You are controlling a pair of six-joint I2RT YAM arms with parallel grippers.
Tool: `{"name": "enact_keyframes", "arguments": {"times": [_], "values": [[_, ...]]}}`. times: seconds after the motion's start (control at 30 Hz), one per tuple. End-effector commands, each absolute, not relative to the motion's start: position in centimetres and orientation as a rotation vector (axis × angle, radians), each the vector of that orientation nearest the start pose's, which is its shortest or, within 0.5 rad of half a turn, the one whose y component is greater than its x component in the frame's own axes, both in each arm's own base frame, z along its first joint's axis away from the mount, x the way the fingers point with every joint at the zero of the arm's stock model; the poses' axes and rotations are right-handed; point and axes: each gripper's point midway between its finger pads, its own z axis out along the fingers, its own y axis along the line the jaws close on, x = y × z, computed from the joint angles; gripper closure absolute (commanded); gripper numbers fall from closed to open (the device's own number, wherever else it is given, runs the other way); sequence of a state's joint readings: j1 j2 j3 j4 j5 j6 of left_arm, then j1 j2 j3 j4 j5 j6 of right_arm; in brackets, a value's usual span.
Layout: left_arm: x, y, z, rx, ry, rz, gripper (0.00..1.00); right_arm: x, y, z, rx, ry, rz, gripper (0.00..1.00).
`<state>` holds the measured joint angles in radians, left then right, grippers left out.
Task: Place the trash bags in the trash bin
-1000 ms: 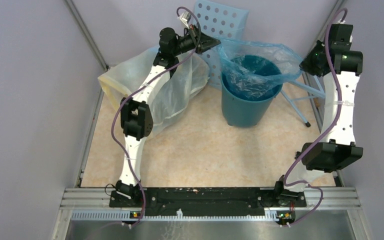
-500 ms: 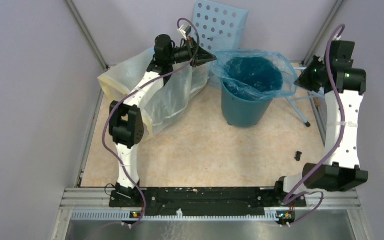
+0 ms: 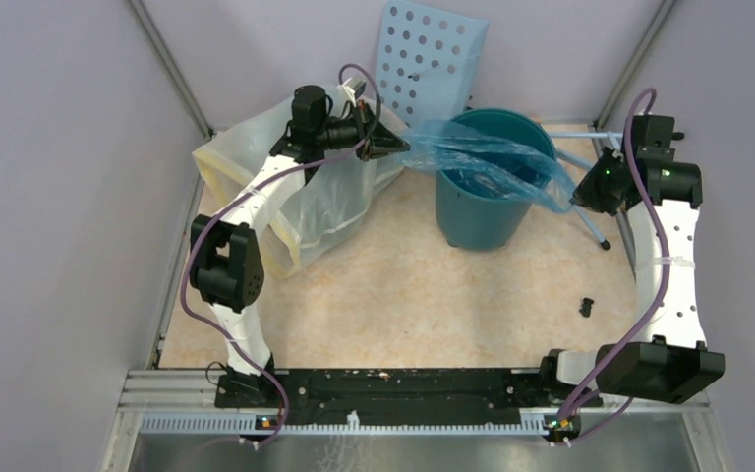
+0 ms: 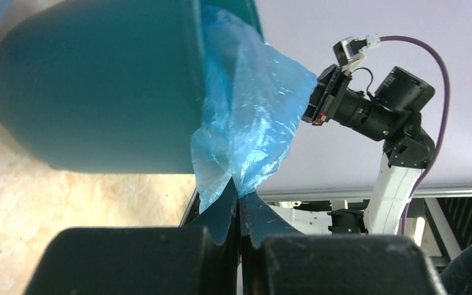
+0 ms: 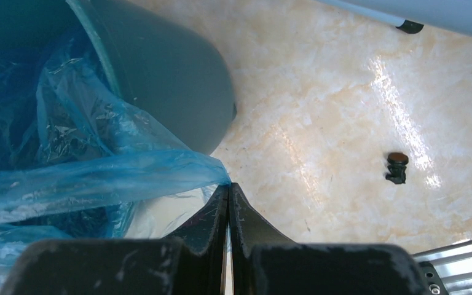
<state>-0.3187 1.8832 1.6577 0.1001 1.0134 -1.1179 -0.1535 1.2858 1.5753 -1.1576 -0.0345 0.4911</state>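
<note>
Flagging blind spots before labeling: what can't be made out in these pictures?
- Trash bin floor: top view, the stretched blue bag covers it; right wrist view, left edge cuts it off.
- Small black item: too small to identify, top and right wrist views.
- Whitish bag contents: top view, left arm crosses it, plastic is cloudy.

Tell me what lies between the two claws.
The light-blue trash bag, pinched by the left claw and right claw, stretched over the teal bin's mouth; the top view shows it.
</note>
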Motion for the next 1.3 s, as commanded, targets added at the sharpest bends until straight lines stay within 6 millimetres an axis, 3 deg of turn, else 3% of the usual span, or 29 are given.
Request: {"name": "enact_keyframes", "arguments": {"times": [0.0, 0.17, 0.33, 0.47, 0.6, 0.73, 1.0, 1.13, 1.27], "values": [[40.3, -29.6, 33.1, 0.143, 2.054, -1.764, 1.0, 30.0, -2.8, 28.1, 0.77, 2.3, 0.156, 1.0], [40.9, -27.4, 32.0, 0.055, 2.099, -1.656, 1.0, 29.1, -4.6, 27.4, 0.806, 2.293, 0.016, 1.0], [40.0, -26.8, 30.4, 0.034, 2.135, -1.627, 1.0, 29.1, -4.5, 25.5, 0.819, 2.315, 0.012, 1.0], [39.5, -26.5, 28.9, 0.035, 2.174, -1.592, 1.0, 29.2, -5.8, 24.6, 0.846, 2.29, -0.071, 1.0], [39.9, -26.2, 27.9, 0.045, 2.192, -1.526, 1.0, 30.2, -7.0, 24.7, 0.862, 2.255, -0.133, 1.0], [41.0, -26.3, 28.4, 0.07, 2.154, -1.51, 1.0, 32.2, -7.4, 25.6, 0.857, 2.225, -0.131, 0.98], [42.3, -26.9, 29.0, 0.071, 2.125, -1.527, 1.0, 34.5, -6.1, 27.1, 0.788, 2.162, 0.001, 0.9], [41.4, -27.1, 29.2, 0.075, 2.135, -1.562, 1.0, 33.7, -4.1, 27.8, 0.738, 2.2, 0.112, 0.65], [39.8, -27.6, 30.4, 0.09, 2.125, -1.629, 1.0, 32.3, -1.7, 29.5, 0.728, 2.183, 0.269, 0.63]]}}
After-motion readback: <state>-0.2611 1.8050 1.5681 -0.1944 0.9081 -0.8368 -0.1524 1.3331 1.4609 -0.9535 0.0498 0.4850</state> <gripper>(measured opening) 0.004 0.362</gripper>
